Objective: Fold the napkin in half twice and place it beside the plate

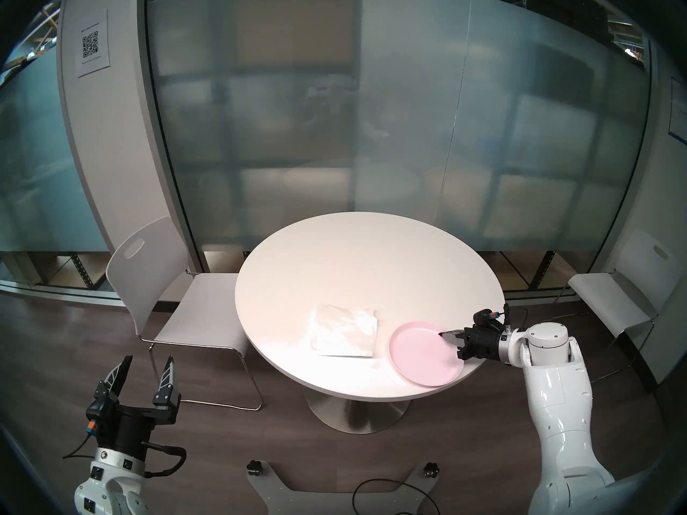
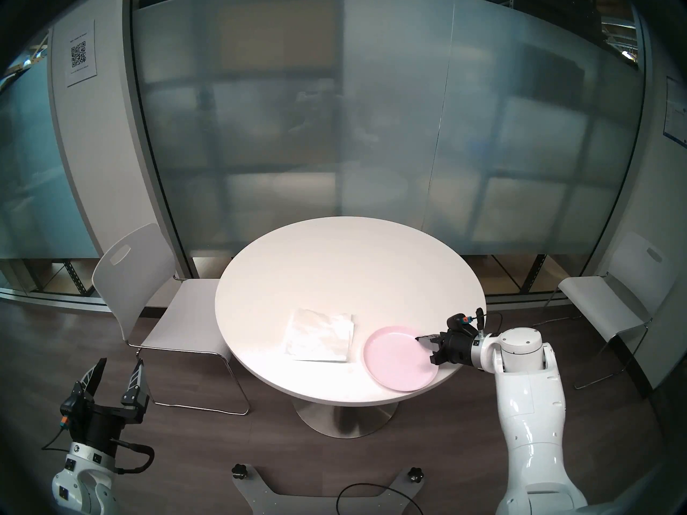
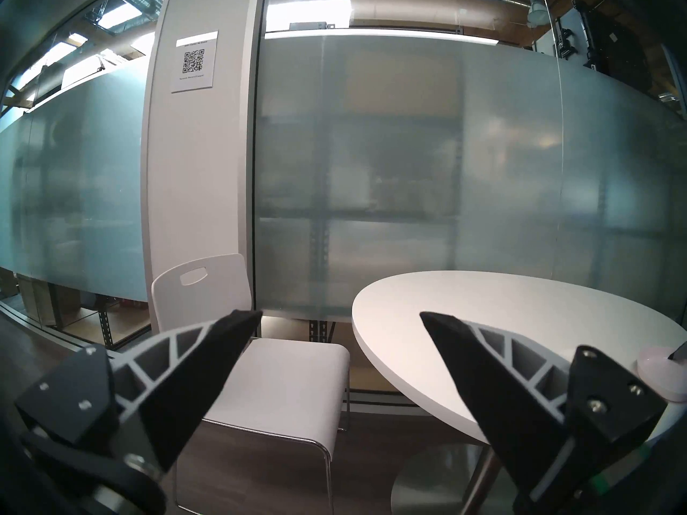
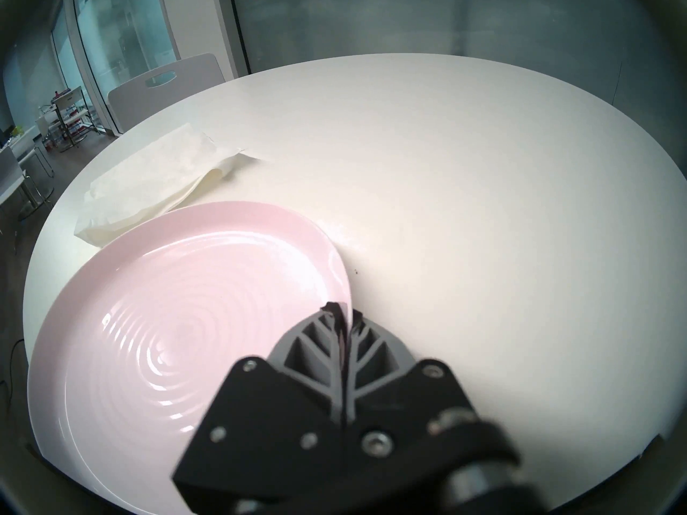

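Right gripper (image 4: 344,313) clenched on the pink plate's (image 1: 420,354) rim, lower right of the head view.
Napkin (image 1: 344,330) lies just left, folded; keep the plate low, clear of it. Left gripper (image 1: 147,369) hangs released, lower left.

Round white table (image 1: 357,265) on a single metal pedestal (image 1: 357,414). Two items on top, both near the front edge. Napkin (image 1: 344,330): white, crinkled, lying mostly flat, right edge layers slightly lifted in the right wrist view. Plate (image 1: 420,354): pink, just right of the napkin, small gap between them, sitting at the table's front-right edge. Rest of the top is bare.
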Action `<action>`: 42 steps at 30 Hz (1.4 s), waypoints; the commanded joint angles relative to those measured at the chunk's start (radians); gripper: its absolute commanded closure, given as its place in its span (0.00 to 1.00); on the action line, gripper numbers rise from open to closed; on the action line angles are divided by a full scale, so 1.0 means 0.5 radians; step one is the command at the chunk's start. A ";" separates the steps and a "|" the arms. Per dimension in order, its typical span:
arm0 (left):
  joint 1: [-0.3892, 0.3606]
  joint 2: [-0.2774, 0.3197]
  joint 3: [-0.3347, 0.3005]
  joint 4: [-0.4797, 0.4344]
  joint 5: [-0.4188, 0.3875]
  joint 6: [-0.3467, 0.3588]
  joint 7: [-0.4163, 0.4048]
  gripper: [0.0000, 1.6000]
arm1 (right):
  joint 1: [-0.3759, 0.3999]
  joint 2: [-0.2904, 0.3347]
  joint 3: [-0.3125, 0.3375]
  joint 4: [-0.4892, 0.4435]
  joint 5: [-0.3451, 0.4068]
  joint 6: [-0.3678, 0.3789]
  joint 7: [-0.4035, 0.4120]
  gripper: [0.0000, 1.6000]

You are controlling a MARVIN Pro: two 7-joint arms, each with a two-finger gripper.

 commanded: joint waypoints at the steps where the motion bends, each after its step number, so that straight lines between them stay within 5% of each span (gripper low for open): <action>1: 0.004 -0.002 -0.031 -0.035 -0.011 -0.026 0.003 0.00 | 0.046 -0.060 -0.031 -0.014 -0.004 -0.044 -0.056 1.00; 20: -0.028 -0.017 -0.064 -0.015 -0.014 -0.017 -0.029 0.00 | 0.108 -0.044 -0.082 0.062 -0.006 -0.078 -0.102 1.00; 22: -0.032 -0.021 -0.064 -0.015 -0.010 -0.017 -0.030 0.00 | 0.110 -0.041 -0.085 0.064 -0.006 -0.081 -0.102 0.93; 25: -0.036 -0.025 -0.065 -0.017 -0.003 -0.015 -0.033 0.00 | 0.113 -0.033 -0.091 0.066 -0.005 -0.081 -0.095 0.66; 42: -0.036 -0.073 -0.036 -0.049 0.043 -0.019 -0.070 0.00 | 0.123 0.006 0.006 -0.135 0.078 -0.009 0.017 0.51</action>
